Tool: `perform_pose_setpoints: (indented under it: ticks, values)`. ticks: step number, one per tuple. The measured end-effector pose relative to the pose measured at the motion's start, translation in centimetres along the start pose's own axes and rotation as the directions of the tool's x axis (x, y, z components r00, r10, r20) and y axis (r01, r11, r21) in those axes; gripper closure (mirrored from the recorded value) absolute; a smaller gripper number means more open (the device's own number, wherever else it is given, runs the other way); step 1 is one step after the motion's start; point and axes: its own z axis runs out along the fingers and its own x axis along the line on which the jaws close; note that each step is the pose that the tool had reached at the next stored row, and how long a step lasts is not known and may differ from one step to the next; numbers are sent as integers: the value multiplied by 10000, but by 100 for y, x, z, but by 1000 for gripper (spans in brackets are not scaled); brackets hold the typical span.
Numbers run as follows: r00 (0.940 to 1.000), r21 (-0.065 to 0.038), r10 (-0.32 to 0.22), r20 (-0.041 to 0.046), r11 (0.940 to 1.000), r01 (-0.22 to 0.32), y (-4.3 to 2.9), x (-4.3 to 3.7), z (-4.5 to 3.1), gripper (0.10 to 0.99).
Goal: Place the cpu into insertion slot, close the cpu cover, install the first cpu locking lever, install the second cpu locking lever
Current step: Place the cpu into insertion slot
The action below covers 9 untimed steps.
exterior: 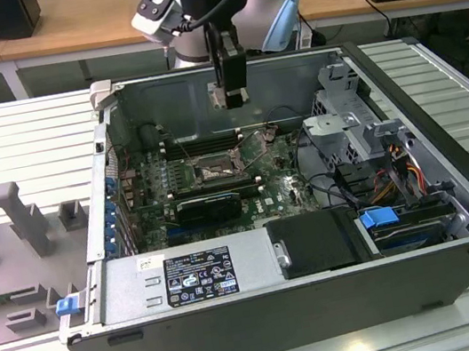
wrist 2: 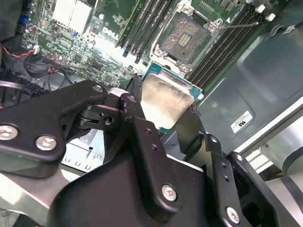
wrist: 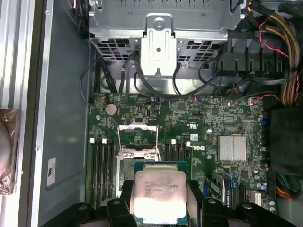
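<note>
First wrist view has the gripper [wrist: 160, 204] clamped on two opposite edges of the cpu [wrist: 160, 191], a flat square with a smooth silvery lid and thin green rim, held in the air over the motherboard [wrist: 213, 118]. In the exterior view it hangs at about one o'clock from the insertion slot [exterior: 214, 172], clear of it. That slot is a dark, fine-grained pin bed in a silvery frame, so a tilted or off-square descent could bend pins, or the slick chip could slip between the hard black fingers [wrist: 197, 201].
</note>
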Motion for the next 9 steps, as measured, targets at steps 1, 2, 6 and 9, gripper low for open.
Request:
perform_pose_setpoints:
  ticks: [1,2,6,9]
  values:
    - [10000,-2,97,10,10000,-97,0,0,0,557]
    - [9999,-4,162,15,9999,-162,0,0,1,557]
    - [9992,-9,409,38,9992,-409,0,0,3,557]
    - [9988,-11,491,46,9988,-491,-8,0,28,557]
